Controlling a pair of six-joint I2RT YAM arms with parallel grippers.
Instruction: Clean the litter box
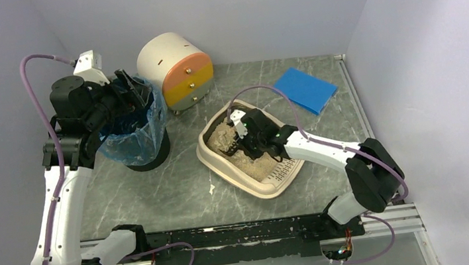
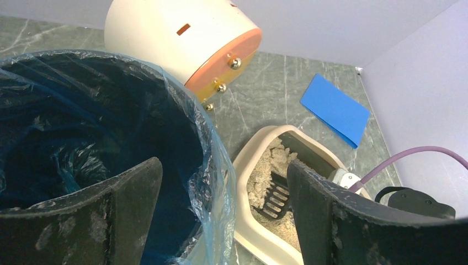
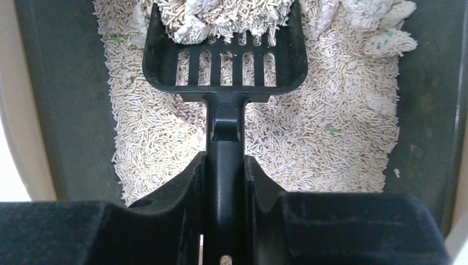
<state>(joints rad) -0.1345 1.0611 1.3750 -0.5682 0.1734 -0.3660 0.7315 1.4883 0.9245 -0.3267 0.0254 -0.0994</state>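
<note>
The beige litter box [image 1: 206, 154] sits mid-table, its pellet litter [image 3: 309, 132] spread over a dark floor. My right gripper [image 3: 224, 165] is shut on the handle of a black slotted scoop [image 3: 223, 61]. The scoop's blade lies low in the litter, with pellets and pale clumps [image 3: 221, 19] piled at its front. The top view shows this gripper [image 1: 246, 138] over the box's far half. My left gripper [image 1: 130, 91] hovers open at the rim of the black bin [image 1: 148, 157]. In the left wrist view its fingers [image 2: 129, 193] straddle the blue liner's edge [image 2: 212, 165], gripping nothing. The scoop [image 2: 274, 199] and box [image 2: 243, 182] show beyond.
A white drawer unit [image 1: 176, 69] with orange and yellow fronts stands behind the bin and box. A blue flat pad [image 1: 305, 89] lies at the back right. A small pale scrap [image 1: 211, 189] lies on the table in front of the box. Walls close in left, back and right.
</note>
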